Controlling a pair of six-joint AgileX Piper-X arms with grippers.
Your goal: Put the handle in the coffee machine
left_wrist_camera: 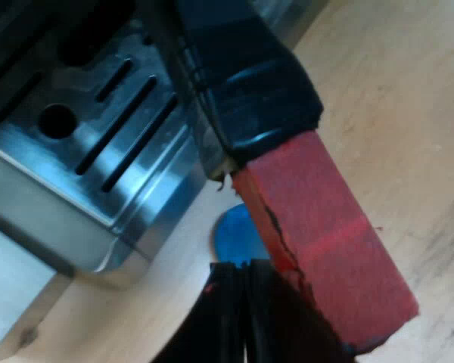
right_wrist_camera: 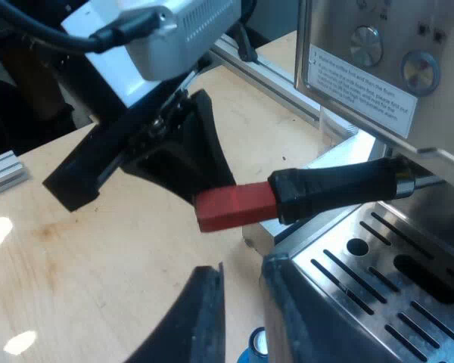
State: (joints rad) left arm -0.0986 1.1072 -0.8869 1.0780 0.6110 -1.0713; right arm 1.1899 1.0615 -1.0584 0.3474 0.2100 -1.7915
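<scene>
The holder's dark handle point(right_wrist_camera: 340, 189) sticks out from under the espresso machine's front panel point(right_wrist_camera: 363, 76), over the slotted drip tray point(right_wrist_camera: 378, 265). Its red end point(right_wrist_camera: 234, 208) points away from the machine. My left gripper point(right_wrist_camera: 212, 181) is at that red end, fingers together and resting against its side, not around it. Seen from the left wrist, the red end point(left_wrist_camera: 325, 242) and dark handle point(left_wrist_camera: 250, 83) pass close over the left gripper point(left_wrist_camera: 246, 276). My right gripper point(right_wrist_camera: 242, 318) hangs open beside the drip tray's corner, holding nothing.
A blue tamper point(left_wrist_camera: 233, 234) stands on the wooden table point(right_wrist_camera: 98, 249) by the drip tray's corner point(left_wrist_camera: 113, 249), and shows between my right fingers as a blue tamper point(right_wrist_camera: 257, 344). The machine's dials point(right_wrist_camera: 367, 45) are above the handle. Aluminium rails point(right_wrist_camera: 272, 76) run behind.
</scene>
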